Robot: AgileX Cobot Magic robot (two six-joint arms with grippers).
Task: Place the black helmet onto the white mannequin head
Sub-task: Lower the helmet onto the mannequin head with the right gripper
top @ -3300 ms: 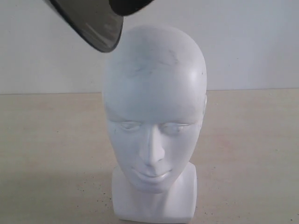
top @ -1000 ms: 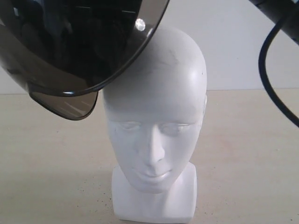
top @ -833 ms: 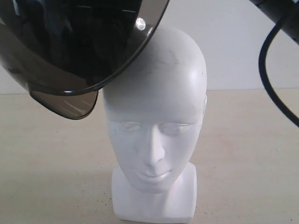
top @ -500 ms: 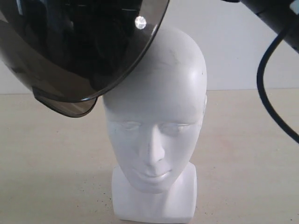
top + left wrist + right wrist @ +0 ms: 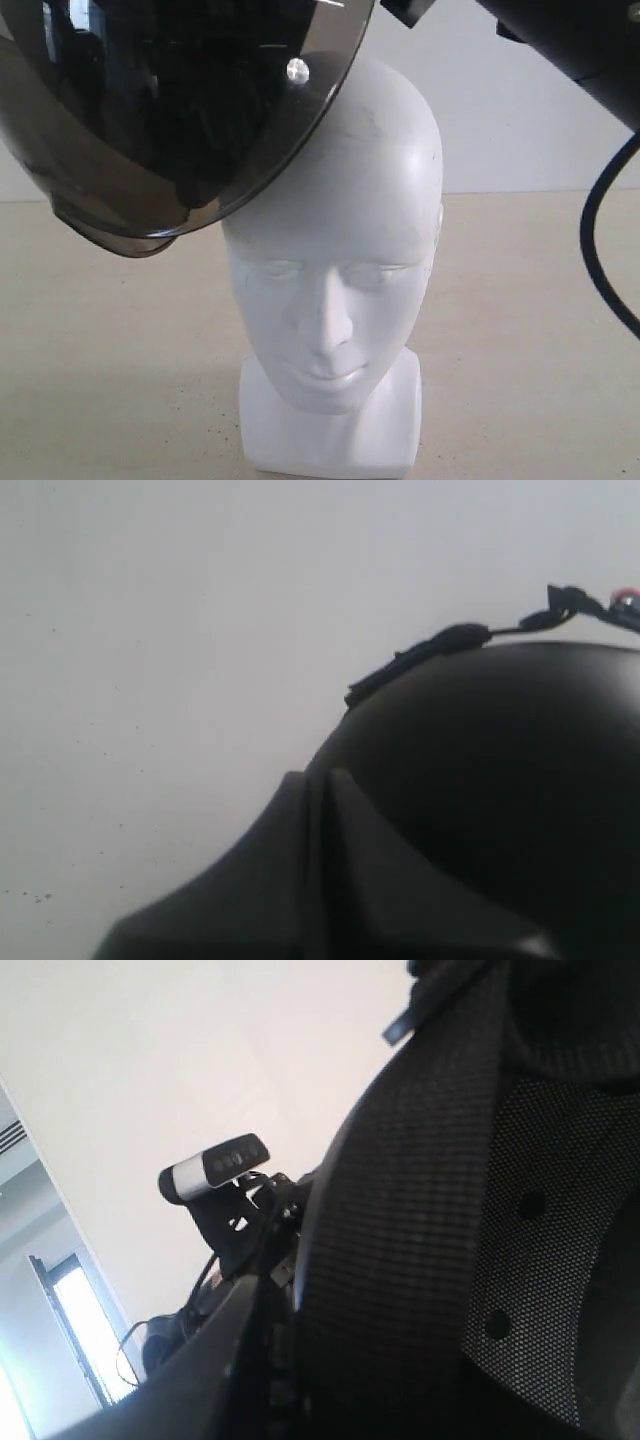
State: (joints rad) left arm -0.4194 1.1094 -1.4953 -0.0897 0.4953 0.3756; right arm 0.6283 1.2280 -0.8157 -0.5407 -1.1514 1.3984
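The black helmet [image 5: 180, 100] hangs in the air at the upper left, close to the camera. Its smoky visor [image 5: 120, 190] overlaps the upper left of the white mannequin head [image 5: 335, 230]. The head stands upright on its blocky neck base, facing the camera. In the left wrist view my left gripper [image 5: 318, 865] is shut at the edge of the helmet's matte shell [image 5: 500, 780]. My right gripper [image 5: 300, 1360] is pressed into the helmet's webbing strap [image 5: 400, 1240] and mesh lining [image 5: 560, 1190]; only one finger [image 5: 200, 1360] shows. The right arm [image 5: 570, 50] reaches in from the upper right.
The head stands on a beige table [image 5: 100, 350] before a plain white wall. A black cable [image 5: 598, 260] hangs from the right arm at the right edge. The left arm's camera [image 5: 215, 1165] shows beyond the helmet in the right wrist view.
The helmet has sunk a little and shifted right, so its visor edge sits lower against the head. The right arm has come down and left, further into view.
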